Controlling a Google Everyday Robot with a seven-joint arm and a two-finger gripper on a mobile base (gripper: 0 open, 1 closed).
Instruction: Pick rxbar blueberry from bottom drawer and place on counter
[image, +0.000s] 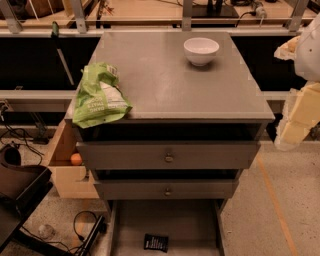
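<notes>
Your grey cabinet fills the centre of the frame, and the hazards run down it by size. The counter (165, 85), broad, matte and flat, carries a crumpled green-and-white snack bag (100, 97) overhanging its left edge and a glossy white bowl (201, 51) toward the upper right, so a careless set-down could well nudge either one. The two upper drawers (168, 156), plain grey fronts with small round knobs, sit just above the open bottom drawer (165, 220) at lower centre, and a lift made too close to them would likely clip those fronts. The gripper (300, 112) appears as pale blocky shapes at the right edge, well apart from the drawer; it is wide open. The rxbar blueberry (156, 242), a thin, dark rectangular wrapper with pale print, lies flat on the drawer's smooth grey floor at the bottom edge of the frame. Lying that flat on a hard surface, it may slide away or slip from a pinch.
</notes>
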